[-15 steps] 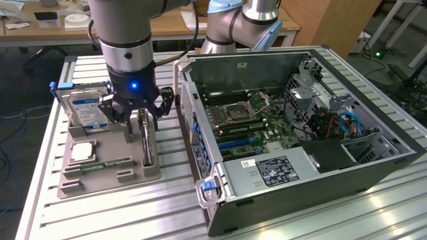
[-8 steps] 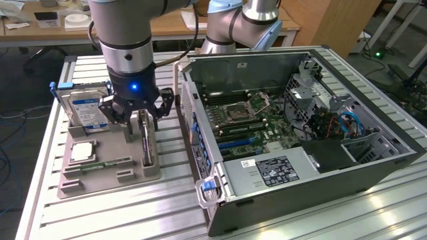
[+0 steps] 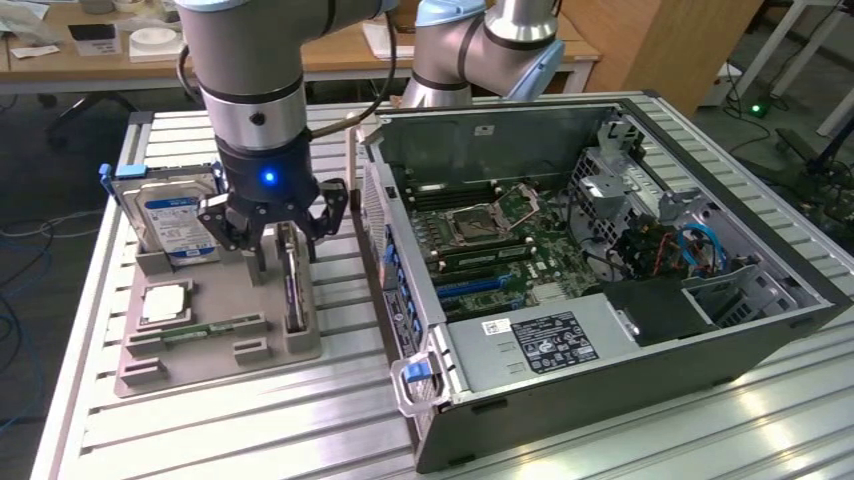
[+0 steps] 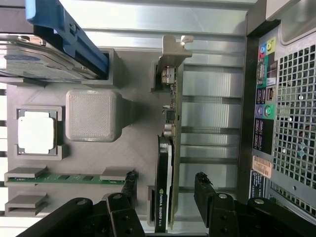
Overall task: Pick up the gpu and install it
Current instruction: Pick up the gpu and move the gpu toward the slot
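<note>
Gripper released, jaws spread either side of the gpu, which stands on edge in the gray holder, so both faces are reachable.

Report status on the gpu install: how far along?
Done: the pincer is lined up over the gpu, jaws open either side of the card. In hand: nothing gripped; the card stands on edge in the gray holder. Left: the grasp, the lift, and seating it on the motherboard in the open case.
</note>
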Robot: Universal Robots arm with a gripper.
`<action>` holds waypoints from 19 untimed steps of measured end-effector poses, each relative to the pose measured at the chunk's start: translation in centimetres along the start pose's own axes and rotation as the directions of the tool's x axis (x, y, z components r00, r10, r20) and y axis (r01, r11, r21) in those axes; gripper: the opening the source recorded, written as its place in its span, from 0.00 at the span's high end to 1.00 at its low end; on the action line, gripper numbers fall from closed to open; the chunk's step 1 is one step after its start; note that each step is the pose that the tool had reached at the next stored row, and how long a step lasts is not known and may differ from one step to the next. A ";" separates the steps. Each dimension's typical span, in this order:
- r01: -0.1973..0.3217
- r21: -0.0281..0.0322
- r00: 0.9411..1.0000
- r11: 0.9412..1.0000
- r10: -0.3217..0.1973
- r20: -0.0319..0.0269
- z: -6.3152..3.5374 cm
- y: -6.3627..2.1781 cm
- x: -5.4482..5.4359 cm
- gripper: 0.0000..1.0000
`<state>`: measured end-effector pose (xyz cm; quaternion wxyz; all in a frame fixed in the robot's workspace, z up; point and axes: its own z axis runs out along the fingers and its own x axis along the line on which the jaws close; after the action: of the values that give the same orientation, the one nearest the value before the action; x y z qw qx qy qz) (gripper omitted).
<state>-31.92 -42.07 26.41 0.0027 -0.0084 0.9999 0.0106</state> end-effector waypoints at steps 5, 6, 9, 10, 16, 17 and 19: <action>0.000 0.000 1.000 1.000 0.000 0.000 0.20 0.00 0.0 0.41; 0.000 0.000 1.000 1.000 0.000 0.000 0.22 0.00 0.0 0.41; 0.000 0.000 1.000 1.000 0.000 0.000 0.35 -0.01 0.0 0.41; 0.000 0.000 1.000 1.000 0.000 0.000 0.40 -0.01 0.0 0.41; 0.000 0.000 1.000 1.000 0.000 0.000 1.16 -0.02 0.0 0.41; 0.000 0.000 1.000 1.000 0.000 0.000 1.33 -0.03 0.0 0.41; 0.000 0.000 1.000 1.000 0.000 0.000 1.69 -0.03 0.0 0.41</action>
<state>-31.92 -42.06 24.71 0.0028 -0.0083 0.9999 0.0106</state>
